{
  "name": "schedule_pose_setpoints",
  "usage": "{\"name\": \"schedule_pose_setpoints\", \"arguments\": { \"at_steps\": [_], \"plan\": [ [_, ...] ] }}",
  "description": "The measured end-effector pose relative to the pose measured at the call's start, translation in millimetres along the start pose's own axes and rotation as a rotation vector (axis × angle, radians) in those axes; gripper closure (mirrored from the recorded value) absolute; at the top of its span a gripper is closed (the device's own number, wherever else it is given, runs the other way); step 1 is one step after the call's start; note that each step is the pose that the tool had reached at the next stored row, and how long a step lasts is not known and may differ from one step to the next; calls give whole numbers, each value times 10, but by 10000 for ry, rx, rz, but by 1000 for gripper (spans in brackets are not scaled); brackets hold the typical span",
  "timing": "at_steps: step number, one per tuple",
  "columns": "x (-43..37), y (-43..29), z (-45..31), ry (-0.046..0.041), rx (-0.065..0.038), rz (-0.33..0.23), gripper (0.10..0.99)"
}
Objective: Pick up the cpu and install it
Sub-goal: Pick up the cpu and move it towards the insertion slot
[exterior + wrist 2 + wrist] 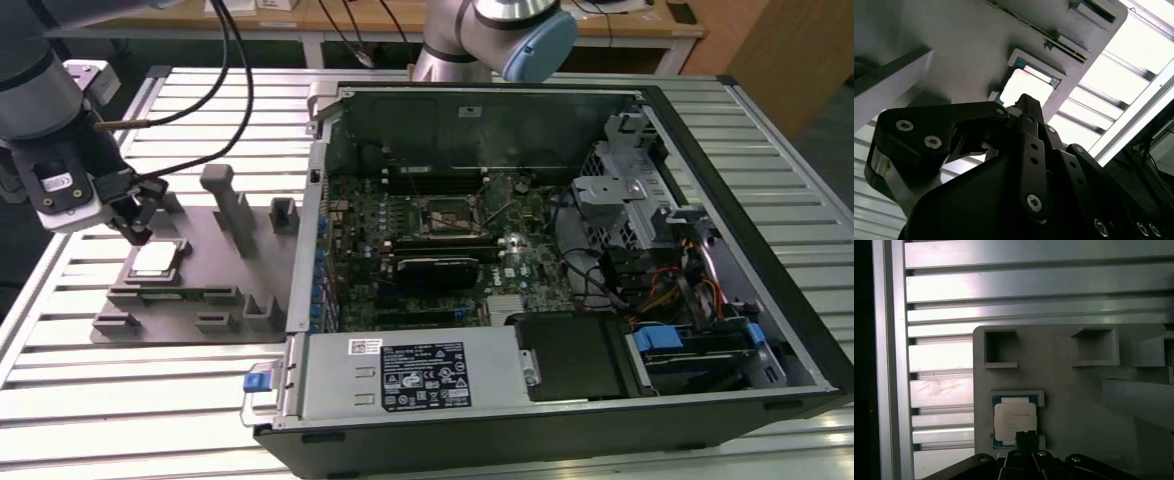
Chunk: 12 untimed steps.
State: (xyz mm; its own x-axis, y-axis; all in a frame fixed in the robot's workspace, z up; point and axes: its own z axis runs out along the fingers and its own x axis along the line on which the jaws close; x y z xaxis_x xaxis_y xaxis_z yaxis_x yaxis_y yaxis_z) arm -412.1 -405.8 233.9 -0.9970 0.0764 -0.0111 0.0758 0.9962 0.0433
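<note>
I see the cpu (156,260) lying in its pocket on the grey fixture tray (187,325), not yet picked. My gripper (135,233) hangs just over its edge, jaws clenched on nothing. Pickup and installing are both left.

- cpu (156,259): shiny silver-grey top. In the first wrist view the cpu (1014,421) has a teal-green rim.
- fixture tray (200,300): plain matte grey throughout.
- table (120,400): pale aluminium, striped by dark parallel grooves.
- gripper (138,238): black. In the second wrist view it carries silver screw heads (1034,201).
- computer case (561,440): black shell, grey metal inside.
- motherboard (521,260): dark green with black slots.
- power supply (334,385): silver-grey, with a white-and-black label.
- latch (256,379), lower left of the exterior view: blue.
- arm joint cap (541,45), top centre of the exterior view: light blue.
</note>
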Motion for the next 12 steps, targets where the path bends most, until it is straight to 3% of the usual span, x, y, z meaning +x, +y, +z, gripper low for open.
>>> {"name": "schedule_pose_setpoints", "arguments": {
  "at_steps": [12],
  "plan": [
    [8,-10,201,121,10,4,980]
  ]
}}
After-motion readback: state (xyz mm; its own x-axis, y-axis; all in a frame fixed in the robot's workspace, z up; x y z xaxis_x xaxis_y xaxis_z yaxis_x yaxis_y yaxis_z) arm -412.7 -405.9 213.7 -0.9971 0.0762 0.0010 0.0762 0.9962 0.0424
